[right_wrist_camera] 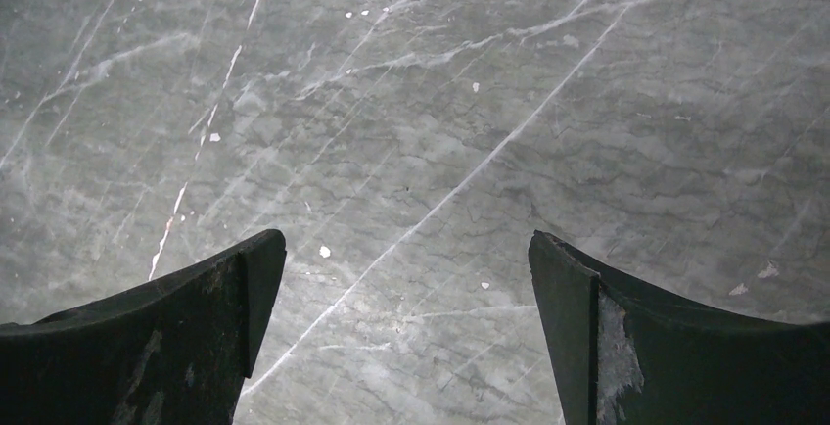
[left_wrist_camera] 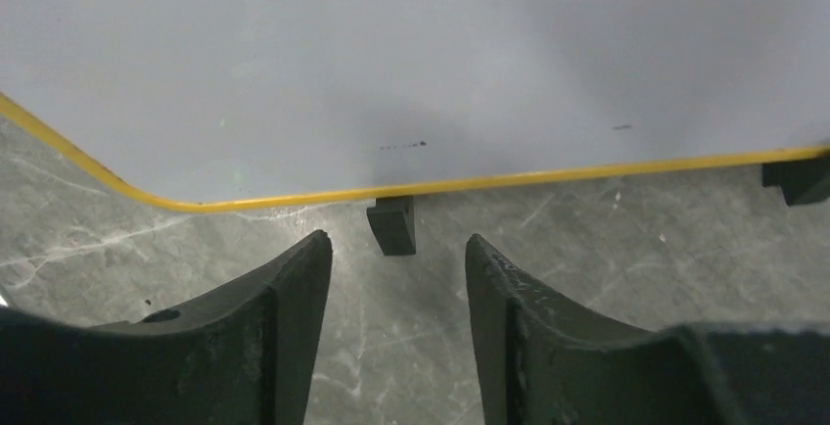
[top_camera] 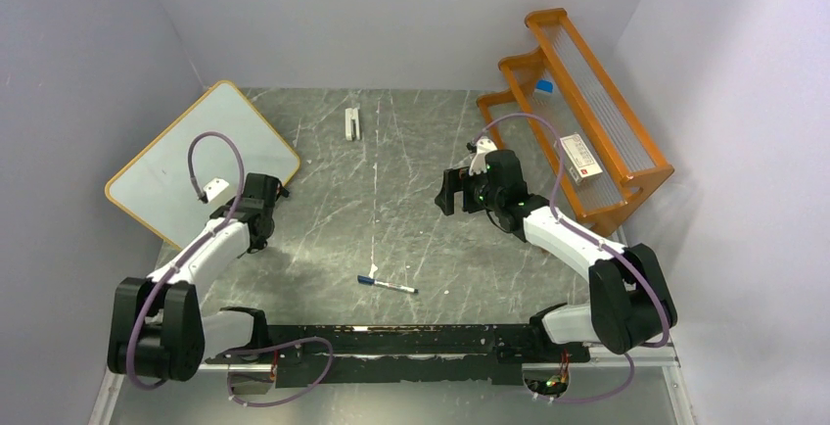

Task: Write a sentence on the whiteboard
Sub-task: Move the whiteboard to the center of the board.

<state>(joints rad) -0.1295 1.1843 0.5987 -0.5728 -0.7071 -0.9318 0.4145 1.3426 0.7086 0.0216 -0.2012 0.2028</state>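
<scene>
The whiteboard [top_camera: 196, 156] lies tilted at the table's far left, white with a tan-orange frame. In the left wrist view its face [left_wrist_camera: 411, 63] fills the top, with a black clip foot [left_wrist_camera: 392, 224] at its near edge. My left gripper [top_camera: 277, 190] [left_wrist_camera: 396, 249] is open and empty, just short of that foot. A marker [top_camera: 387, 285] with a blue cap lies on the table near the front middle. My right gripper [top_camera: 446, 191] [right_wrist_camera: 406, 249] is open wide and empty above bare table, right of centre.
An orange wooden rack [top_camera: 577, 117] stands at the back right with a small box [top_camera: 579, 158] and a blue-capped item [top_camera: 543, 87] on it. A small white object [top_camera: 351, 122] lies at the back middle. Grey walls close in on both sides.
</scene>
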